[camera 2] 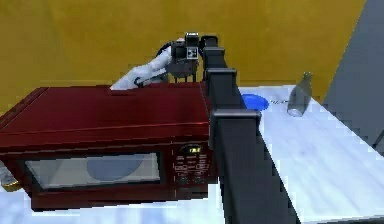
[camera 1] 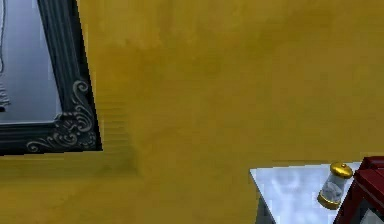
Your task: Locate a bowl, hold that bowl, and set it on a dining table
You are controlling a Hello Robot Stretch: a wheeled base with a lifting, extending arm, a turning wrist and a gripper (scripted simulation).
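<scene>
In the forward view I face a yellow wall (camera 1: 220, 90), with a framed picture (camera 1: 40, 70) in a dark scrolled frame at the view's left. At the lower right a corner of a white table (camera 1: 285, 190) comes in. A small jar (camera 1: 335, 185) with a yellow lid stands on it, just beside the dark red edge of the microwave (camera 1: 368, 190). Nothing I can make out here looks like a bowl.

In the arm side view the red microwave (camera 2: 105, 135) sits on the same white table (camera 2: 320, 160), and my arm (camera 2: 235, 140) rises past its right side. My fingers (camera 2: 135, 78) reach out toward the view's left above the back edge of the microwave's top, against the yellow wall. With the microwave right there at their far end, I cannot tell their state or whether they carry anything.

Right of the arm, a blue round thing (camera 2: 254, 100) lies on the table, partly hidden by the arm. It may be the bowl, though I can't be sure of its shape. A clear bottle (camera 2: 298, 95) stands near it.

My judgement is that the task is at an early stage. A likely bowl is in sight, but it rests on the table, well apart from my fingers, so the grasp looks not yet made. The carry and the setting down are left too. Whether this table is the dining one, I can't say.
</scene>
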